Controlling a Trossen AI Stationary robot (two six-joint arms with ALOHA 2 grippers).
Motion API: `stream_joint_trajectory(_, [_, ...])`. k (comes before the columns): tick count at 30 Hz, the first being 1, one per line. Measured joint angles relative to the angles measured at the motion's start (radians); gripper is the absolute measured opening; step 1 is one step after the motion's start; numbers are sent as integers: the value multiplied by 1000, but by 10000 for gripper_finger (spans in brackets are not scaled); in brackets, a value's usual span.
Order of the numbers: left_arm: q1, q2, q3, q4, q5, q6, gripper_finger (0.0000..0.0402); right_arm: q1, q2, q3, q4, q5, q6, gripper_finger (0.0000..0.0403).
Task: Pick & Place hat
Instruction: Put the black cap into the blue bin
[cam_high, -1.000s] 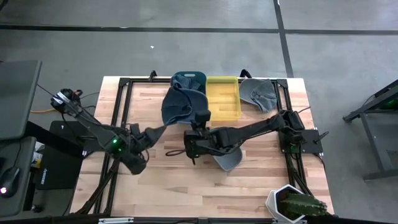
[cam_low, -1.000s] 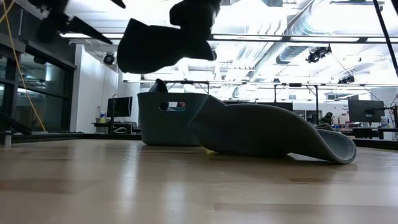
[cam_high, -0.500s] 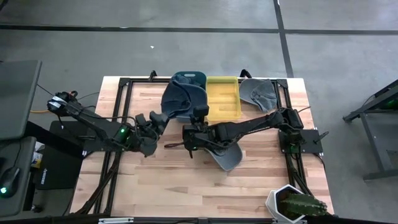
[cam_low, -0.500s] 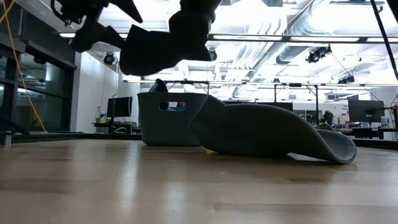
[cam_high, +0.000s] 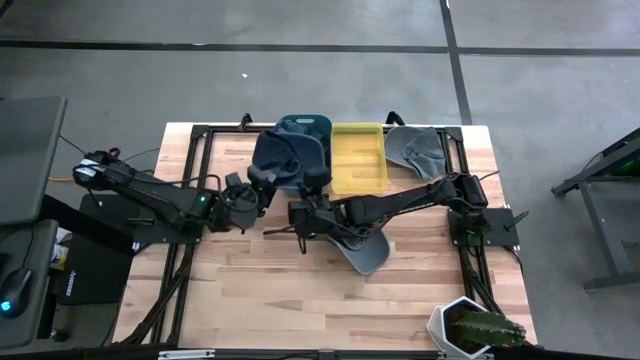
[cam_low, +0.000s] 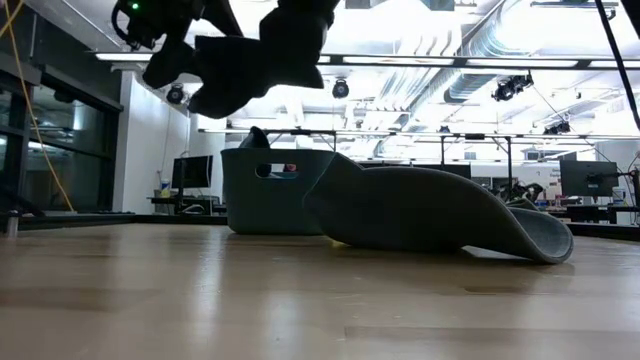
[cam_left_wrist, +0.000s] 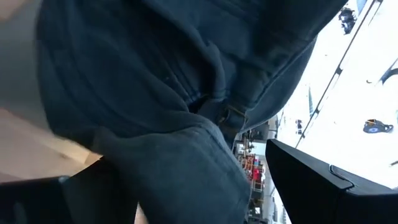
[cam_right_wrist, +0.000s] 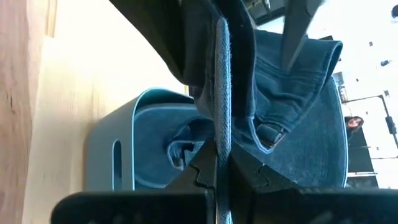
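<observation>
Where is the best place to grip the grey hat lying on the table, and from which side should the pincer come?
Probably the grey hat's raised brim edge, which curls clear of the table in the low view. Coming from that open side, one finger might slide under the lip. The crown looks too broad and soft to pinch.

The wooden bench (cam_high: 300, 300) stands on a grey concrete floor (cam_high: 300, 80) crossed by dark lines. Beyond the bench, the room opens into a bright hall: white ceiling ducts (cam_low: 500, 50) and strip lights overhead, tall dark-framed windows (cam_low: 50, 150) off to one side, and desks with monitors (cam_low: 190, 172) along the far wall.
</observation>
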Motion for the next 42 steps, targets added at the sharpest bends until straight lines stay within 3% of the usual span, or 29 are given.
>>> stream_joint_trajectory(8, [13,0,0,29,9,71,278,-1,0,0,14,-11,-45,5])
stream_joint_trajectory(11, [13,0,0,30,15,93,254,-1,0,0,14,-11,-45,5])
stream_joint_trajectory(14, [13,0,0,31,22,98,198,-1,0,0,14,-19,-49,5])
stream_joint_trajectory(19, [13,0,0,31,23,123,48,-1,0,0,14,-28,-52,5])
stream_joint_trajectory(21, [13,0,0,31,24,132,14,-1,0,0,14,-35,-52,5])
stream_joint_trajectory(35, [13,0,0,22,34,227,0,-1,-1,0,-4,-36,-55,6])
stream_joint_trajectory(42, [13,1,0,21,19,244,0,-1,-17,0,-25,-50,-40,60])
